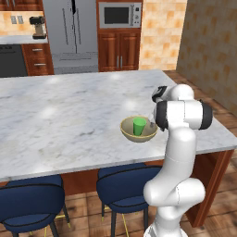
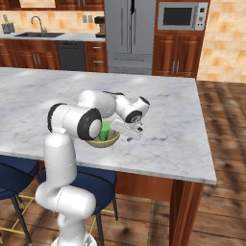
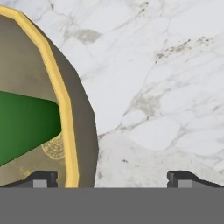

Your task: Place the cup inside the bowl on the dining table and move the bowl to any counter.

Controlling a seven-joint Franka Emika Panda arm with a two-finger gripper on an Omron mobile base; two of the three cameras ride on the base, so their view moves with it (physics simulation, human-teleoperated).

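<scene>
- The bowl (image 1: 138,129) sits right of centre in the left base view, on the dining table (image 1: 69,115); probably rigid, light and smooth, best pinched across its rim.
- The cup (image 1: 139,126) stands upright inside it.
- The gripper (image 3: 112,177) gapes wide and empty, apparently straddling the rim.

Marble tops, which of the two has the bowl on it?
The dining table, the island with blue stools, holds the bowl, cup inside. The other marble top is the counter at the back wall, with the sink.
</scene>
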